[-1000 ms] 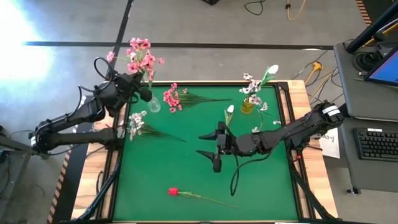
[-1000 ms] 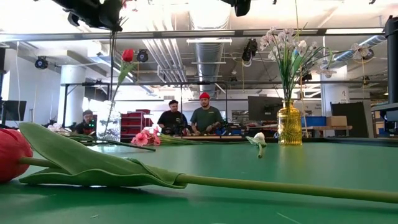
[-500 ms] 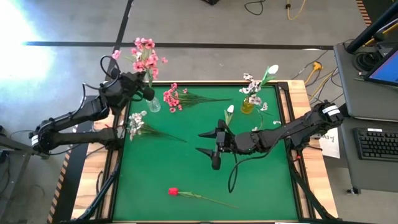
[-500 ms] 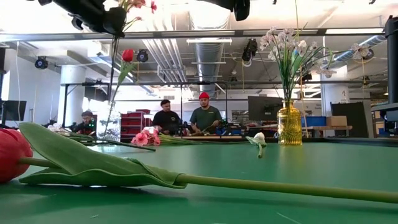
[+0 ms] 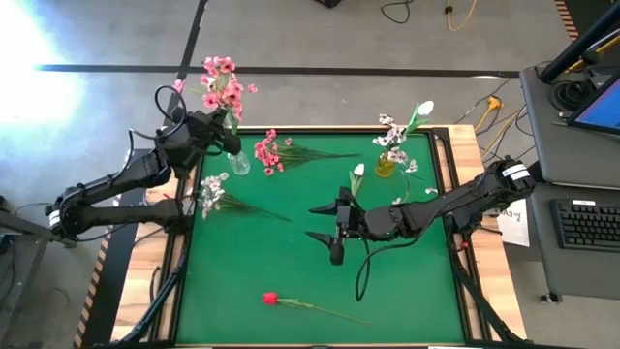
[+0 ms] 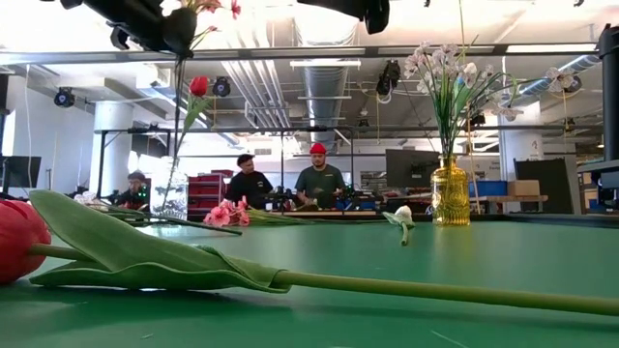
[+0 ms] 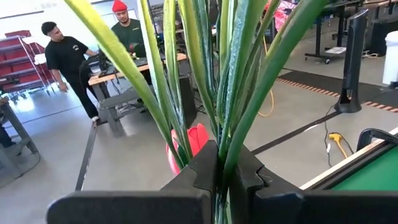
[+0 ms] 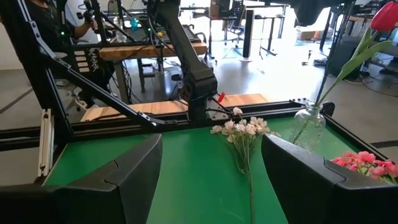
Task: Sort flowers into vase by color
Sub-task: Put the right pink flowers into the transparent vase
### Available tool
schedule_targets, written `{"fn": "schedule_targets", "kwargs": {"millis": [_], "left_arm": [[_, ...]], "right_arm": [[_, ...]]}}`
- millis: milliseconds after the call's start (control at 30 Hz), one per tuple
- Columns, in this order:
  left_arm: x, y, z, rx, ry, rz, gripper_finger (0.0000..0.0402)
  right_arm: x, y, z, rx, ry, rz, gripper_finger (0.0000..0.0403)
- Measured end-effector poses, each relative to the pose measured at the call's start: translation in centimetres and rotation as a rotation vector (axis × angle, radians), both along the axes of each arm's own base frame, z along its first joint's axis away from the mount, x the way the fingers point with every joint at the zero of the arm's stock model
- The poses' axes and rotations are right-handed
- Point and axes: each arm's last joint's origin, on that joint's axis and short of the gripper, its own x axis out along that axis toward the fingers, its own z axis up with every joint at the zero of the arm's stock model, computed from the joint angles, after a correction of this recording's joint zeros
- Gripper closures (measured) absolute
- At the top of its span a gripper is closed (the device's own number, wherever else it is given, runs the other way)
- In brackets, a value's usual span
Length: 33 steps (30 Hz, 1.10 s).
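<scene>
The left gripper (image 5: pixel 215 127) is clamped on the stems of a pink blossom spray (image 5: pixel 221 85), holding it just above the clear glass vase (image 5: pixel 238 162), which already holds a red bud (image 6: pixel 198 85). Beside that vase lie a second pink spray (image 5: pixel 268 152) and a small white spray (image 5: pixel 211 191). The right gripper (image 5: pixel 327 236), fingers spread and empty, hovers well away from the vase, near a white tulip bud (image 5: pixel 357 172).
</scene>
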Motion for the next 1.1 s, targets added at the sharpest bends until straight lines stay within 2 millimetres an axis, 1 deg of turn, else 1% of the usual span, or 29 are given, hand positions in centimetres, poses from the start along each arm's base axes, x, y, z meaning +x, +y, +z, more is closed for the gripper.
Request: {"fn": "schedule_targets", "kwargs": {"millis": [300, 900, 1100], "left_arm": [[-0.3, -0.1, -0.4, -0.045, 0.001, 0.009, 0.0355], [-1.6, -0.8, -2.3, -0.218, 0.042, 0.038, 0.0226], [-1.6, -1.1, -3.0, -0.274, 0.084, 0.002, 0.0181]], "right_arm": [[0.0, 0.0, 0.0, 0.012, 0.003, 0.001, 0.0126], [0.0, 0.0, -0.1, 0.031, 0.009, -0.001, 0.0105], [0.0, 0.0, -0.1, 0.032, 0.008, -0.001, 0.0098]]}}
